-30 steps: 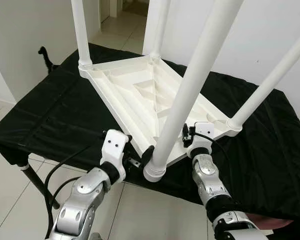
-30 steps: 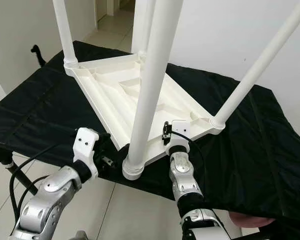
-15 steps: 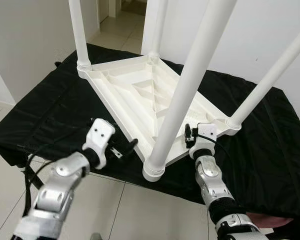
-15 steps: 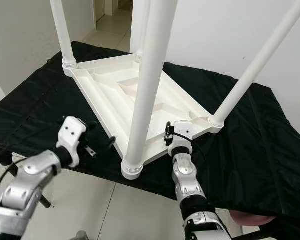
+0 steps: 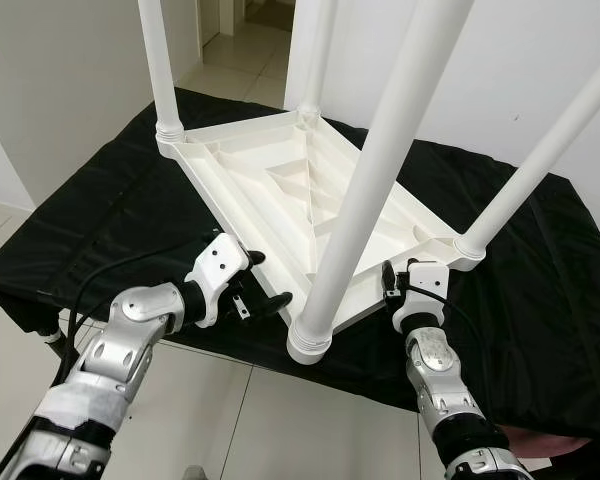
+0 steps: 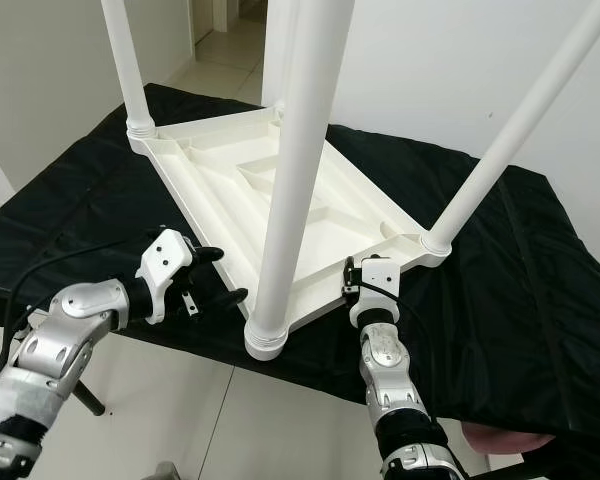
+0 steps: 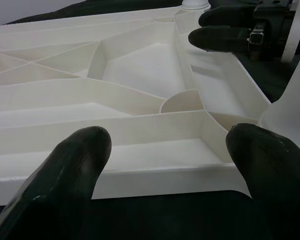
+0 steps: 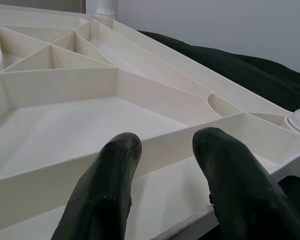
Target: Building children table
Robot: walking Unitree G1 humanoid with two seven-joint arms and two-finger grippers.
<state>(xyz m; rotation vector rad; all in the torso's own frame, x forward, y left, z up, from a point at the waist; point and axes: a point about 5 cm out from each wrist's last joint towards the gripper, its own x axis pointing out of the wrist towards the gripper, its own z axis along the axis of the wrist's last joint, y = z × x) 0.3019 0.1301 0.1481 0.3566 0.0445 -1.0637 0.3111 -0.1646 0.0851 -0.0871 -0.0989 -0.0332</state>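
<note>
The white children's table (image 5: 280, 190) lies upside down on a black-draped work table (image 5: 90, 230), its legs pointing up. The nearest leg (image 5: 370, 190) stands in its collar (image 5: 308, 340) at the near corner. My left gripper (image 5: 261, 280) is open, level with the tabletop's near-left rim just left of that collar. In the left wrist view its fingers (image 7: 75, 165) spread wide before the rim. My right gripper (image 6: 351, 276) is at the near-right rim. The right wrist view shows its fingers (image 8: 110, 170) apart over the ribbed underside, holding nothing.
The other legs (image 5: 160, 60) rise at the far and right corners. The black cloth's front edge (image 5: 230, 350) drops to a tiled floor (image 5: 280, 430). White walls stand close behind and to the left. A black cable (image 5: 130, 265) trails from my left arm.
My left gripper has swung back right toward the tabletop's rim beside the near leg. My right gripper has shifted slightly right along the near-right rim.
</note>
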